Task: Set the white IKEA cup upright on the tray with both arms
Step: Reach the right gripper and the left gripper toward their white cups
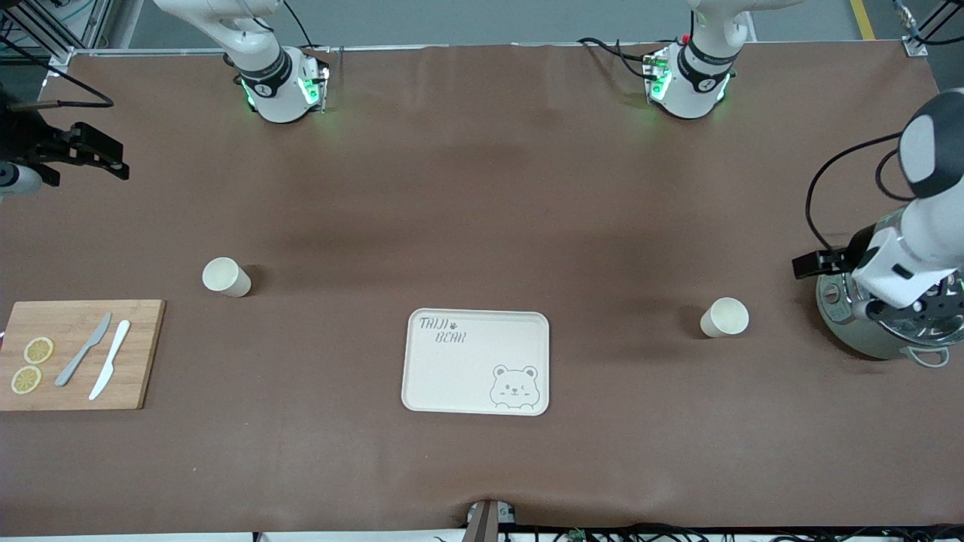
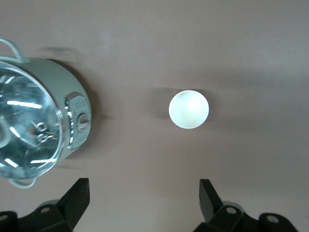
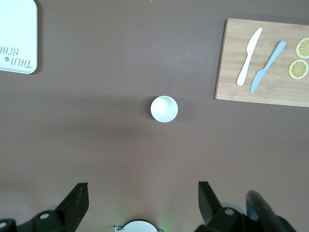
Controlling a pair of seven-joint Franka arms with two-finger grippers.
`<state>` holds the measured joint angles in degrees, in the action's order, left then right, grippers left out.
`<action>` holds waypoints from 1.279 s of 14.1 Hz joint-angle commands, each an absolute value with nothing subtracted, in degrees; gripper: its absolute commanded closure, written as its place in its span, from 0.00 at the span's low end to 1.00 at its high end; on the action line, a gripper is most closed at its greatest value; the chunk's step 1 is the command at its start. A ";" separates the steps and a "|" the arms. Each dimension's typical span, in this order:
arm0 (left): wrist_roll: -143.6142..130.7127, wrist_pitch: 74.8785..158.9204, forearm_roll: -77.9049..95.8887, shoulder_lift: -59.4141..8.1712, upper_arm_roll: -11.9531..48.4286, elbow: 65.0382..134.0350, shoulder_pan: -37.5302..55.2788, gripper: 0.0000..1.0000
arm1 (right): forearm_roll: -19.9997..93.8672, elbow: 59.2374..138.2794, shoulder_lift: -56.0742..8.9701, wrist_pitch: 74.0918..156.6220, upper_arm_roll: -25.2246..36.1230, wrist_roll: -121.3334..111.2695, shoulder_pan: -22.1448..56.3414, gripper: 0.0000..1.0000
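Two white cups stand mouth up on the brown table. One cup (image 1: 226, 276) (image 3: 164, 108) is toward the right arm's end, the other cup (image 1: 724, 317) (image 2: 189, 109) toward the left arm's end. The cream tray (image 1: 476, 361) (image 3: 18, 36) with bear drawing lies between them, nearer the front camera, with nothing on it. My left gripper (image 1: 819, 263) (image 2: 144, 186) hangs open high over the table beside the pot. My right gripper (image 1: 102, 154) (image 3: 143, 188) hangs open high over the table's right-arm end. Neither holds anything.
A wooden cutting board (image 1: 139, 354) (image 3: 231, 63) with a grey knife (image 1: 83, 350), a white knife (image 1: 110, 360) and two lemon slices (image 1: 38, 350) lies at the right arm's end. A steel pot (image 1: 874, 331) (image 2: 53, 87) with glass lid sits at the left arm's end.
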<state>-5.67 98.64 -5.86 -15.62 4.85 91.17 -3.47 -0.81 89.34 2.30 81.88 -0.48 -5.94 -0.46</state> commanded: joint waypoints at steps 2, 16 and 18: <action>-5.89 106.49 -6.24 -19.24 5.10 95.07 -4.04 0.00 | -0.35 87.02 0.53 81.74 -1.41 -5.36 -1.14 0.00; -6.77 137.01 -4.57 -24.69 5.71 111.79 -5.27 0.34 | -1.23 88.32 -12.66 82.00 -1.14 -5.10 -1.76 0.00; -6.86 137.37 -4.57 -25.66 5.71 111.97 -5.01 0.42 | -1.23 93.13 -12.13 86.45 -1.23 -3.35 -1.93 0.00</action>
